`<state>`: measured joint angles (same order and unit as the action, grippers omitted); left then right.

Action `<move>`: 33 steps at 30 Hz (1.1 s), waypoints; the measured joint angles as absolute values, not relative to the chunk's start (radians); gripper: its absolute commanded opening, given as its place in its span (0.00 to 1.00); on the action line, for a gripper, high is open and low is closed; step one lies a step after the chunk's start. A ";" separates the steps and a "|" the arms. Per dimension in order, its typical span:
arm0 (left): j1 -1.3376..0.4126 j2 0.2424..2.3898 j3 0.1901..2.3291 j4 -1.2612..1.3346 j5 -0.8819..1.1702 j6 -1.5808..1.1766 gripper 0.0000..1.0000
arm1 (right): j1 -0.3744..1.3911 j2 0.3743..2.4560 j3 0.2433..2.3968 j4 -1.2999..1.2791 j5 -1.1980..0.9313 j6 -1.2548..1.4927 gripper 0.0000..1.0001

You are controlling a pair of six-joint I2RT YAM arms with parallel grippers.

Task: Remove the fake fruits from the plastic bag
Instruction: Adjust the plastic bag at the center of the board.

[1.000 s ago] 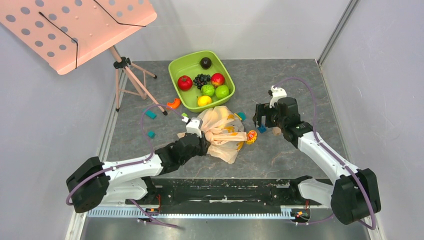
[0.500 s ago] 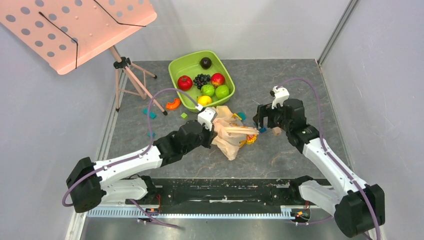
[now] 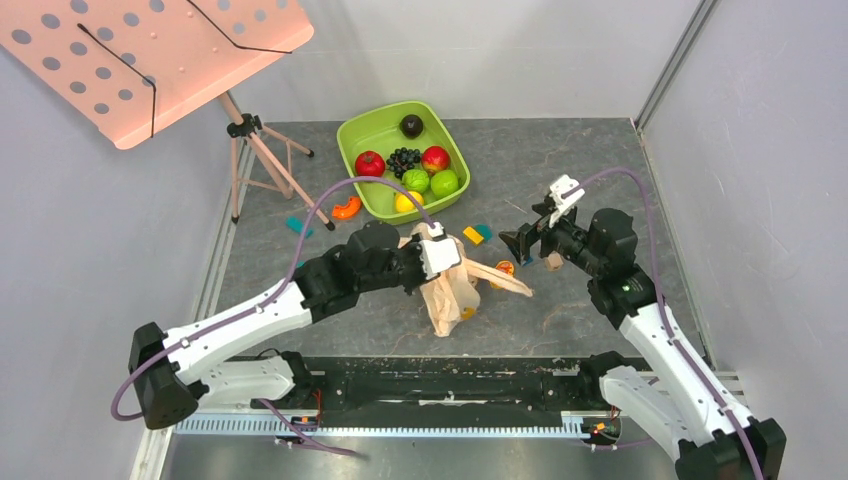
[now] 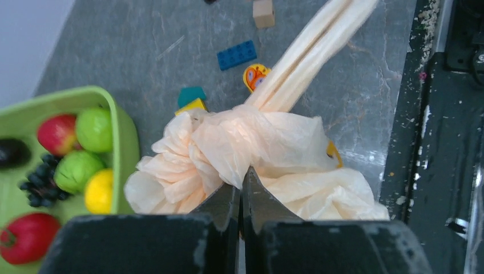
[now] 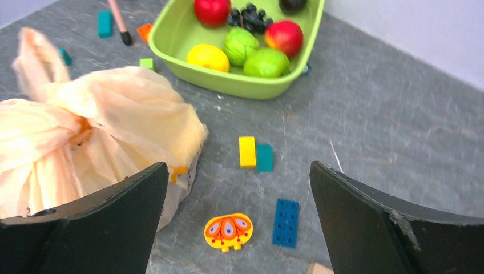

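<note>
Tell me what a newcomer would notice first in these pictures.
First comes the crinkly peach-beige plastic bag in the middle of the grey table, bunched and pinched in the shut left pincer. Behind it sits a bright green plastic tub of glossy fruits, and a pink perforated music stand looms at the far left. The right pincer gapes open just right of the bag.
</note>
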<state>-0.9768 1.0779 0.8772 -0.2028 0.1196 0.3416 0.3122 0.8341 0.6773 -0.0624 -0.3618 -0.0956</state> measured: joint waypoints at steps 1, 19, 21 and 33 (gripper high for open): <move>-0.976 1.091 0.911 -0.239 0.140 0.386 0.02 | 0.312 0.817 0.669 -0.044 -0.384 -0.109 0.98; -0.949 1.333 1.232 -0.683 0.387 0.794 0.02 | 0.312 0.682 0.611 0.009 -0.411 -0.234 0.96; -0.929 1.332 1.176 -0.707 0.351 0.802 0.02 | 0.312 0.684 0.602 0.012 -0.458 -0.239 0.96; -0.894 1.314 1.073 -0.723 0.262 0.820 0.02 | 0.344 0.797 0.493 0.019 -0.899 -0.337 0.93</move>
<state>-0.8944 1.3136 1.0729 -0.7235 0.2619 0.8196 0.3439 0.7967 0.4927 0.0193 -0.8989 -0.3374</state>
